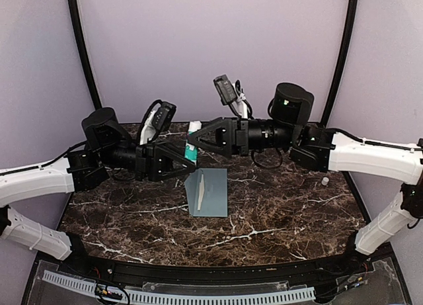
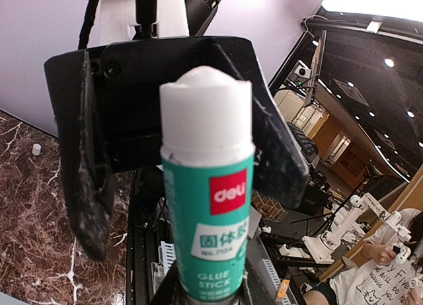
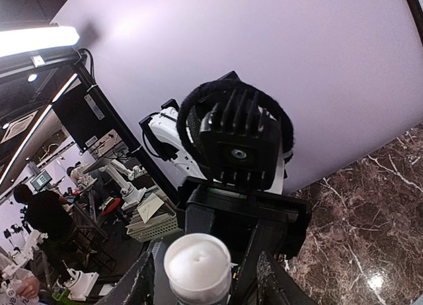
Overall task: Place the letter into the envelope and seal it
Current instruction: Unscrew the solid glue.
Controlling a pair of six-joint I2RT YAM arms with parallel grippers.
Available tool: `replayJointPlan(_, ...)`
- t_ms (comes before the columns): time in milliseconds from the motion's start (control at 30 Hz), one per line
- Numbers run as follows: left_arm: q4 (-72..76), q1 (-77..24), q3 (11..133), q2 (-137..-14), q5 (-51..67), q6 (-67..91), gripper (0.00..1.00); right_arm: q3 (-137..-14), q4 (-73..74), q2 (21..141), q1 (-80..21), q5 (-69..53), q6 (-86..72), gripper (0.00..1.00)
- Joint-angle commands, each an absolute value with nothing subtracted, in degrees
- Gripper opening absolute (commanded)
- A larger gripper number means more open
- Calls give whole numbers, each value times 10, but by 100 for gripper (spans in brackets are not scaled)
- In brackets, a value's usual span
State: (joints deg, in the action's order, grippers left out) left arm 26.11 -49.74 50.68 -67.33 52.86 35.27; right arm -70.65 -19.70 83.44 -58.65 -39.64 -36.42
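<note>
Top external view: the envelope (image 1: pixel 213 194) lies flat mid-table on the dark marble table (image 1: pixel 277 219), well apart from every edge, with bare stone all round it. Just beyond its far edge the left gripper (image 1: pixel 187 157) pinches the glue stick (image 2: pixel 208 206). The right gripper (image 1: pixel 193 141) stands spread around the stick's uncapped tip, hiding its middle. A small white cap (image 1: pixel 324 181) sits near the right edge. Lilac walls (image 1: pixel 218 40) enclose the table.

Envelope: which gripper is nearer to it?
Left, it seems. The left gripper, holding the glue stick, hangs by the far-left corner of the envelope; the right gripper is farther back, at the stick's tip.
</note>
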Motion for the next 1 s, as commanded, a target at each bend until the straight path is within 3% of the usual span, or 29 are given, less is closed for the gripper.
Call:
replayJointPlan(0,293,-500,525,-677,537,357,0,-739,-218,837,-595,-420,-363,45)
replayJointPlan(333,239,-500,532,-664,477,318,0,-739,-200,837,-596,-409,-352,9)
replayJointPlan(667,105,-500,543,-627,297,245,0,-748,-111,826,-601,-282,-318,3)
replayJointPlan(967,-37,-500,592,-651,149,201,0,-837,40,887,-634,-75,-330,0)
